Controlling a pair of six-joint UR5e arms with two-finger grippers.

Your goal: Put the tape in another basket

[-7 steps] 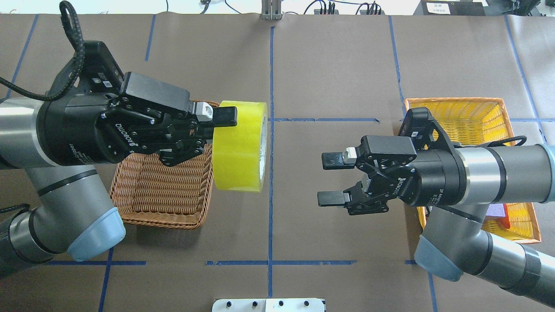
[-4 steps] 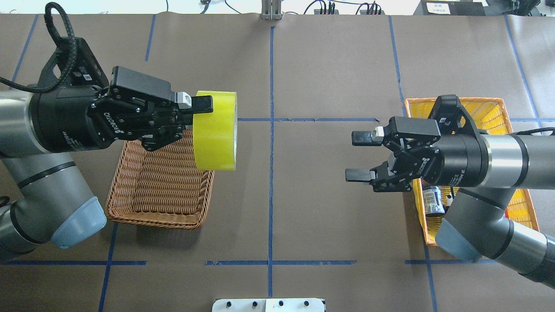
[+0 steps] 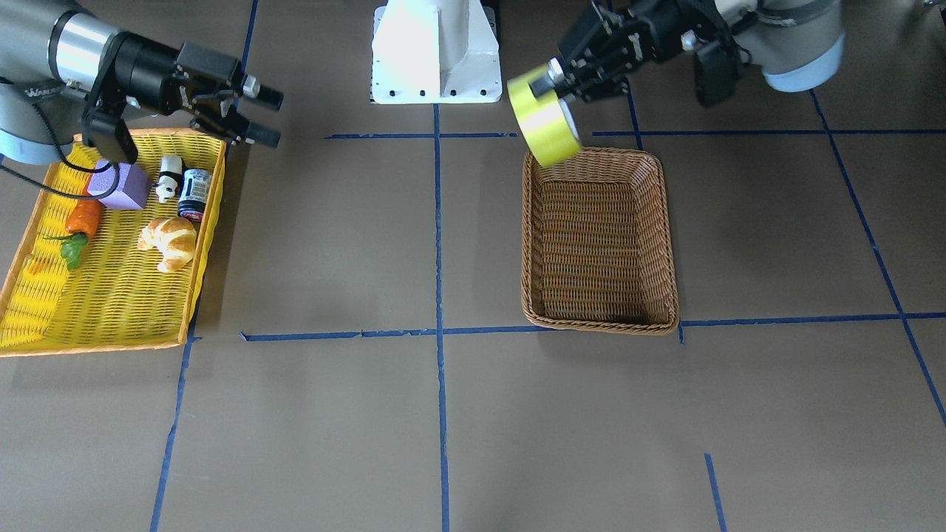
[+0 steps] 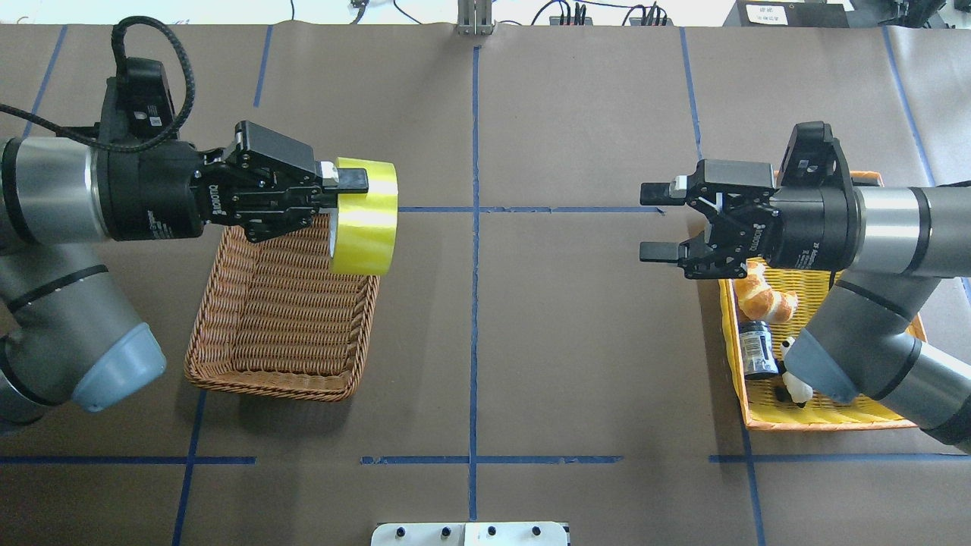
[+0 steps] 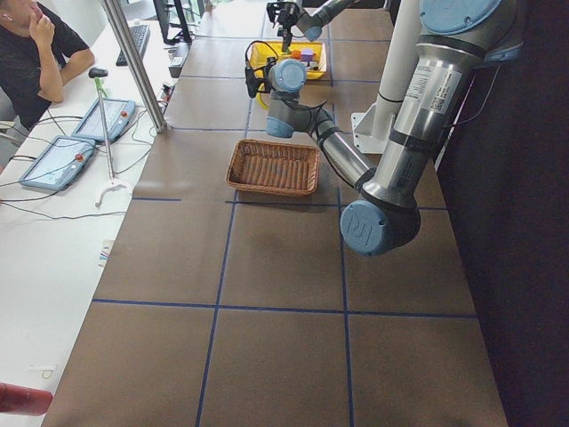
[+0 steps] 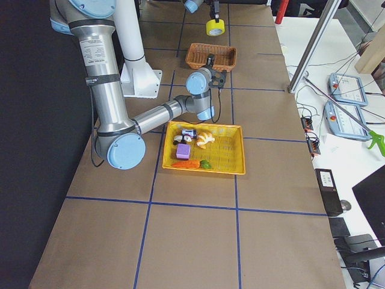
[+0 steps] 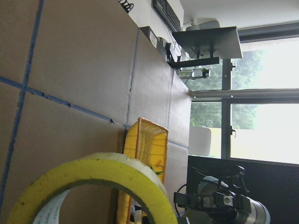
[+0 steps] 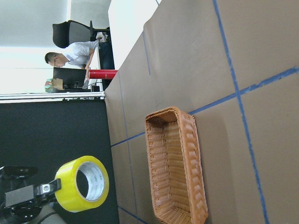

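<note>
The yellow-green tape roll (image 4: pixel 366 216) hangs in the air over the far right corner of the brown wicker basket (image 4: pixel 265 383). My left gripper (image 4: pixel 345 193) is shut on the roll's wall, one finger outside and one inside the core. The tape also shows in the front view (image 3: pixel 543 122), where it is above the basket's rim (image 3: pixel 599 325) nearest the robot. My right gripper (image 4: pixel 651 222) is open and empty, in the air at the left edge of the yellow basket (image 4: pixel 819 421). The right wrist view shows the held tape (image 8: pixel 81 189) and the empty brown basket (image 8: pixel 198 177).
The yellow basket (image 3: pixel 96 343) holds a croissant (image 3: pixel 170 240), a dark can (image 3: pixel 194 193), a small panda figure (image 3: pixel 169 177), a purple block (image 3: pixel 122 185) and a carrot (image 3: pixel 81 218). The white robot base (image 3: pixel 436 52) stands between the arms. An operator (image 5: pixel 36 53) sits beside the table.
My left gripper has drawn the tape left, from beside the brown basket to over its far right corner. My right gripper has pulled back right toward the yellow basket, still open.
</note>
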